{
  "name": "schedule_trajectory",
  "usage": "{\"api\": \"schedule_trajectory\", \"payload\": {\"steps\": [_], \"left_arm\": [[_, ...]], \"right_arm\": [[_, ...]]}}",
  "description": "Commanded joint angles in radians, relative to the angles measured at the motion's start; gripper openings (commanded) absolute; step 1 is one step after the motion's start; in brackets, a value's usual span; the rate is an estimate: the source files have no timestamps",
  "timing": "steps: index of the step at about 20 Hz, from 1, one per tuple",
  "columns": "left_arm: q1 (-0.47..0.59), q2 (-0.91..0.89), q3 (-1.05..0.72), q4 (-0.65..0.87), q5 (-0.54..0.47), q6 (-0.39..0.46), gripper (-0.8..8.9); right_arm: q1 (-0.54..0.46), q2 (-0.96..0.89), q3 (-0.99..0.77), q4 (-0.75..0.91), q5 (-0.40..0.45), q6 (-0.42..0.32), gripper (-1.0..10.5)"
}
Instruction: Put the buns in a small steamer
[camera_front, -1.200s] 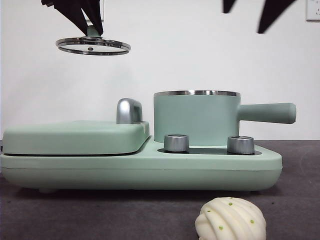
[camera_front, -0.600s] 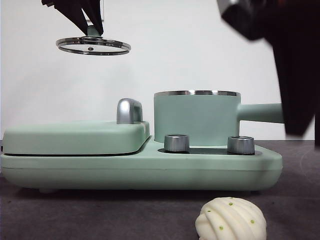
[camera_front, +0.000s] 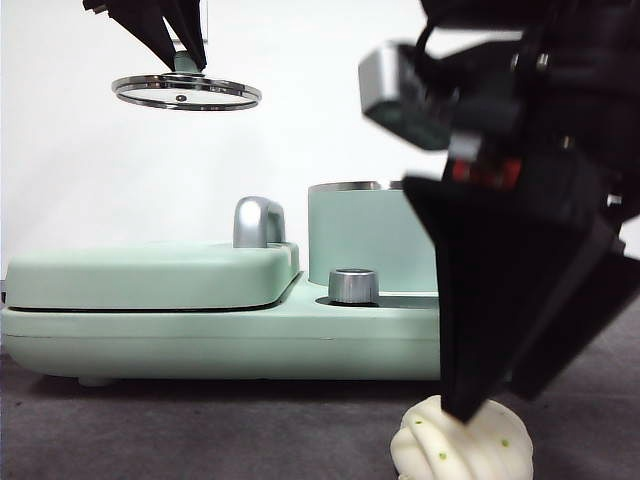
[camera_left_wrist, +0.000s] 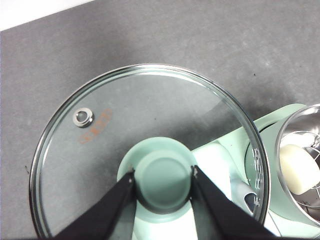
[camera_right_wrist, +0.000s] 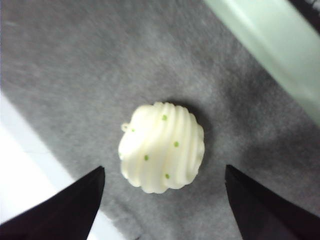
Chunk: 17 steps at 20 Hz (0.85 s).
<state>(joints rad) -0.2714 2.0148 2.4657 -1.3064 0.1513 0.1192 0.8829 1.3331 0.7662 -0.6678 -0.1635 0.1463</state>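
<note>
Right gripper, jaws spread wide, hangs just above the pleated bun, which lies on the grey tabletop between the two jaws, touching neither, near the table's front edge. Left gripper clamps the green knob of the glass lid, held high. Inside the small steamer rests the smooth roll.

Front view: low, table-height camera looking level across the table. Left wrist view: looks down through the glass lid, also seen raised in the front view. Right wrist view: looks down, close, on the pleated bun, shared with the front view's lower edge.
</note>
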Motion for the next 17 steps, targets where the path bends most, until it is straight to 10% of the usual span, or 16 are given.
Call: {"api": "schedule_trajectory", "payload": {"steps": [1, 11, 17], "left_arm": [[-0.004, 0.0, 0.041, 0.018, 0.001, -0.001, 0.2], [-0.004, 0.0, 0.041, 0.017, 0.001, -0.001, 0.2], [-0.004, 0.0, 0.041, 0.017, 0.001, -0.001, 0.21]], "right_arm": [[0.013, 0.049, 0.006, 0.03, 0.0, 0.011, 3.8], [0.016, 0.098, 0.021, 0.056, 0.003, 0.039, 1.4], [-0.016, 0.098, 0.34, -0.3, 0.017, 0.057, 1.4]]}}
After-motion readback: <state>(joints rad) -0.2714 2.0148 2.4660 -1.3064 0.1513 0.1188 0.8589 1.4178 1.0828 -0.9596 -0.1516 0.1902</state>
